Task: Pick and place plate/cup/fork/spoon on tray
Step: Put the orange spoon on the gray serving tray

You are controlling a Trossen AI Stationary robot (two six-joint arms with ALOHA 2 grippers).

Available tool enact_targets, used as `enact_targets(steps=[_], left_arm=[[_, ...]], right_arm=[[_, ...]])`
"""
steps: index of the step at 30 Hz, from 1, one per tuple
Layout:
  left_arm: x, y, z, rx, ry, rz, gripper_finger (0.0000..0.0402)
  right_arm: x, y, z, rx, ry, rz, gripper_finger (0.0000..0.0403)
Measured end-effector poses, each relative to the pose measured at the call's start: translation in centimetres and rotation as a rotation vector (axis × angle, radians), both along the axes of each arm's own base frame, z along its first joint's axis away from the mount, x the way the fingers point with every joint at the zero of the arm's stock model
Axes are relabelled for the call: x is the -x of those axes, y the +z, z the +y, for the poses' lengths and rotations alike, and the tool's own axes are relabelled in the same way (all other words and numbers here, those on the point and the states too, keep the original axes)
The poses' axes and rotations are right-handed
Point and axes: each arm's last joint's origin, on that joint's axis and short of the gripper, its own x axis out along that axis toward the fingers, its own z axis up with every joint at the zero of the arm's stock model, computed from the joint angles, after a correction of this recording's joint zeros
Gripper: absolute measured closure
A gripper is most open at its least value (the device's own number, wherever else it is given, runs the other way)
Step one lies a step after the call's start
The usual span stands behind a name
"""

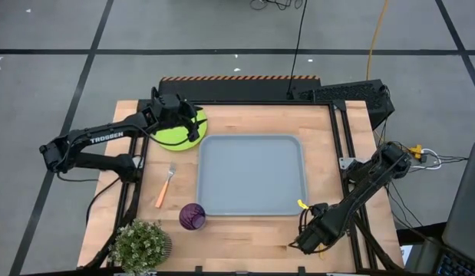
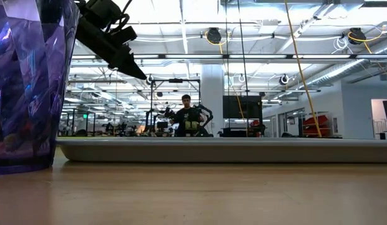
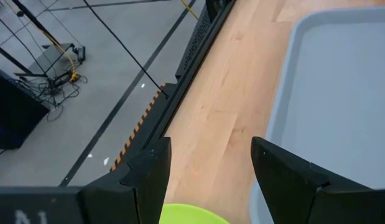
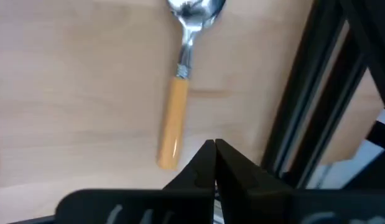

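Note:
The lime-green plate [image 1: 169, 138] lies flat on the wooden table at the far left, just left of the grey-blue tray [image 1: 251, 176]. My left gripper [image 1: 192, 126] hangs open over the plate's right part; in its wrist view [image 3: 211, 146] the plate's edge [image 3: 192, 215] shows between the fingers. The low view shows this gripper [image 2: 134, 65] well above the table. The fork [image 1: 165, 186] and the purple cup [image 1: 192, 216] rest on the table left of the tray. My right gripper [image 1: 305, 244] is shut and empty at the near right; the spoon [image 4: 180, 81] lies on the table before it.
A small potted plant [image 1: 141, 245] stands at the near left corner. A black frame rail [image 4: 304, 93] runs close beside the spoon. The tray [image 3: 341, 81] holds nothing. A person [image 2: 187, 115] stands far off in the room behind the table.

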Motion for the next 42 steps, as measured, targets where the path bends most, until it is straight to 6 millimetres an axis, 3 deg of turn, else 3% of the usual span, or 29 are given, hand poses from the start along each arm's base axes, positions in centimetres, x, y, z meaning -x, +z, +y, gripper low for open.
enact_targets(steps=[5, 10, 17, 23, 28, 35, 42], left_arm=[[0.0, 0.0, 0.0, 0.002, -0.001, 0.004, 0.0177], [0.0, -0.1, 0.0, 0.006, -0.003, 0.009, 0.0177], [0.1, -0.1, -0.1, 0.008, -0.004, 0.015, 0.0177], [0.1, -0.1, 0.0, 0.008, -0.004, 0.016, 0.0177], [0.1, -0.1, 0.0, 0.007, -0.004, 0.015, 0.0177], [0.1, -0.1, -0.1, 0.007, -0.004, 0.015, 0.0177], [0.1, -0.3, -0.1, 0.012, -0.003, 0.021, 0.0177]], right_arm=[[-0.4, -0.3, 0.0, 0.008, -0.004, -0.039, 0.04], [-0.7, -2.4, 0.3, -0.004, -0.001, -0.087, 0.0394], [-0.8, -5.7, 0.4, -0.037, 0.0, -0.115, 0.0306], [-0.3, -6.1, 0.3, -0.025, 0.016, -0.098, 0.0223], [-0.1, -6.1, 0.4, -0.044, 0.015, -0.079, 0.0185], [0.3, -6.3, 0.8, -0.031, 0.019, -0.072, 0.0187], [0.7, -8.4, 1.1, -0.038, 0.03, -0.074, 0.0211]])
